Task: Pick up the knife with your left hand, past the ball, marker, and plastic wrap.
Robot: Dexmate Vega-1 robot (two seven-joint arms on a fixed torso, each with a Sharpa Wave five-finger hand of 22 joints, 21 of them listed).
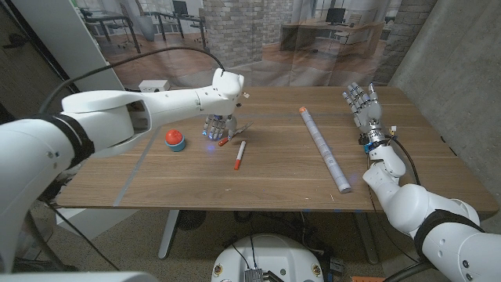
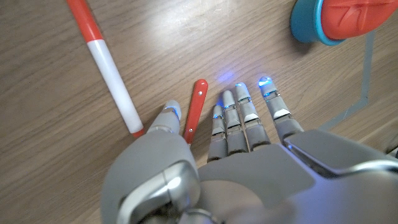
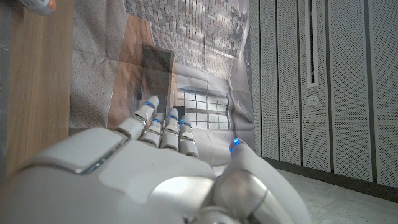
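The knife (image 1: 229, 138), with its red handle (image 2: 196, 109), lies on the wooden table (image 1: 282, 180) near the middle. My left hand (image 1: 218, 125) reaches down over it, fingers pointing at the table. The handle lies between the thumb (image 2: 166, 117) and the other fingers (image 2: 239, 115), which are spread and not closed on it. The red and blue ball (image 1: 175, 139) (image 2: 333, 22) sits just left of the hand. The red and white marker (image 1: 239, 155) (image 2: 111, 68) lies close in front. The plastic wrap roll (image 1: 324, 149) lies to the right. My right hand (image 1: 363, 105) (image 3: 165, 165) is raised beside the roll, fingers spread, holding nothing.
A white box (image 1: 154, 84) sits at the table's back left edge. Grey tape lines (image 1: 130, 178) (image 2: 365, 81) mark the tabletop left of the ball. A printed cloth backdrop hangs behind the table.
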